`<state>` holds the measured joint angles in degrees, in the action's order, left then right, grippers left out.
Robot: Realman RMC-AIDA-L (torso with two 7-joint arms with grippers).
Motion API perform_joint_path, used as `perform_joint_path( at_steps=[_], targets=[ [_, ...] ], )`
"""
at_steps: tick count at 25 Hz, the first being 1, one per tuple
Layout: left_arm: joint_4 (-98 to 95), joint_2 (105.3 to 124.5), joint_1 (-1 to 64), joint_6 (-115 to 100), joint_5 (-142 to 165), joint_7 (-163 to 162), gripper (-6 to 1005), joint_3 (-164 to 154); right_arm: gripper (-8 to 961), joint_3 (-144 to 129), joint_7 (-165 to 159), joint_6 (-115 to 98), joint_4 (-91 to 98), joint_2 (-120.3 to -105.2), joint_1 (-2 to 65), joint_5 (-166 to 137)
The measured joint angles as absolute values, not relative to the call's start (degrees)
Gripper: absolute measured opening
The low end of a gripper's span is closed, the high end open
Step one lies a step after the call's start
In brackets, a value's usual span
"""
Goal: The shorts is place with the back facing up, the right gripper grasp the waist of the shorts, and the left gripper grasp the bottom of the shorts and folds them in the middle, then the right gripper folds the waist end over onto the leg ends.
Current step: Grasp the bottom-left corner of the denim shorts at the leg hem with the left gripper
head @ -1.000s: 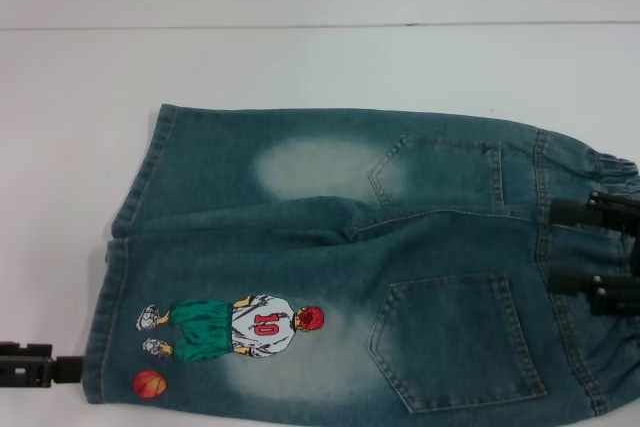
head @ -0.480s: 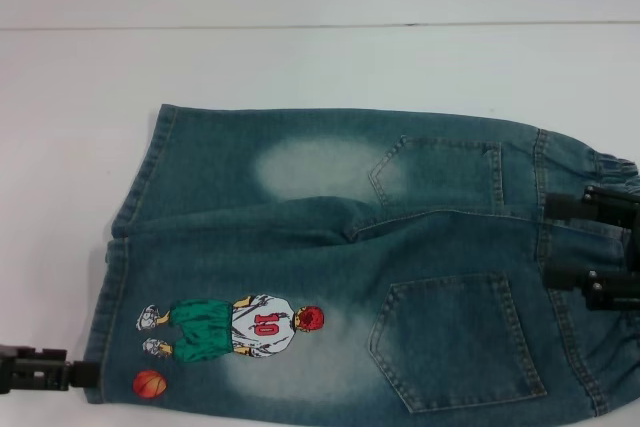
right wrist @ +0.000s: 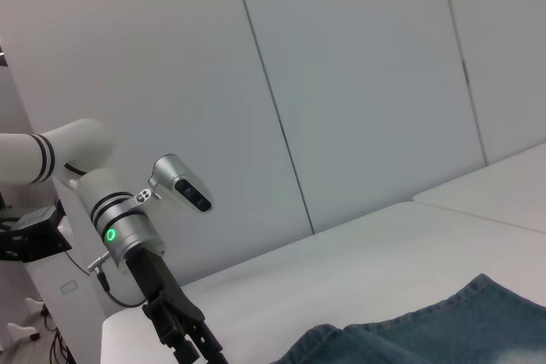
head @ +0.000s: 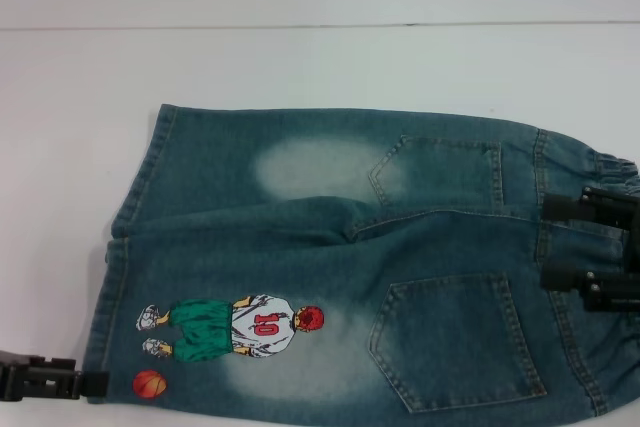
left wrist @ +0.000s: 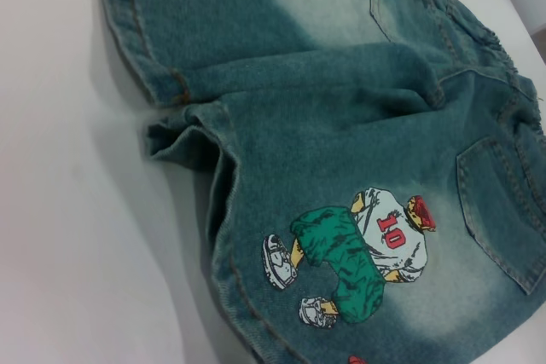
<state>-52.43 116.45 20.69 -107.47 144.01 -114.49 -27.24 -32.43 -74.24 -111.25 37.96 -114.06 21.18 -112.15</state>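
The shorts point(head: 330, 277) lie flat with the back up, the two back pockets and the cartoon player point(head: 240, 327) showing. The ruffled waist point(head: 612, 169) is at the right and the leg hems point(head: 112, 277) at the left. My right gripper point(head: 560, 242) stands open over the waistband, one finger toward each side of its middle. My left gripper point(head: 88, 384) sits low at the near left, its tip at the hem beside the orange ball point(head: 149, 384). The left wrist view looks along the shorts point(left wrist: 341, 125) from the hem end. The right wrist view shows a denim edge point(right wrist: 444, 330) and the left arm point(right wrist: 128, 228).
The shorts rest on a white table point(head: 300, 67) with bare surface to their left and beyond them. A seam point(head: 320, 25) crosses the table farther back. Grey wall panels point(right wrist: 358, 83) stand behind the table.
My left gripper has slid right toward the hem, its tip now meeting the denim by the orange ball. The right gripper has shifted slightly left on the waistband. The shorts lie unmoved.
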Motion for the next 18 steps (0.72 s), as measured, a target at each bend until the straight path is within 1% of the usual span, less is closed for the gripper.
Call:
perform_joint_path(
  at_steps=[10,18],
  targets=[
    [-50.27,116.51,21.19,-105.35,145.17,-114.41,907,-27.74,875,-32.43,-74.27,-111.22,37.96,-114.06,21.11,-112.16],
    [-49.93,117.08,21.50,-104.81,145.69,-114.53,898,-29.35,874,-32.43,-74.27,-111.02,37.97,-113.99,21.01,-112.07]
  ],
)
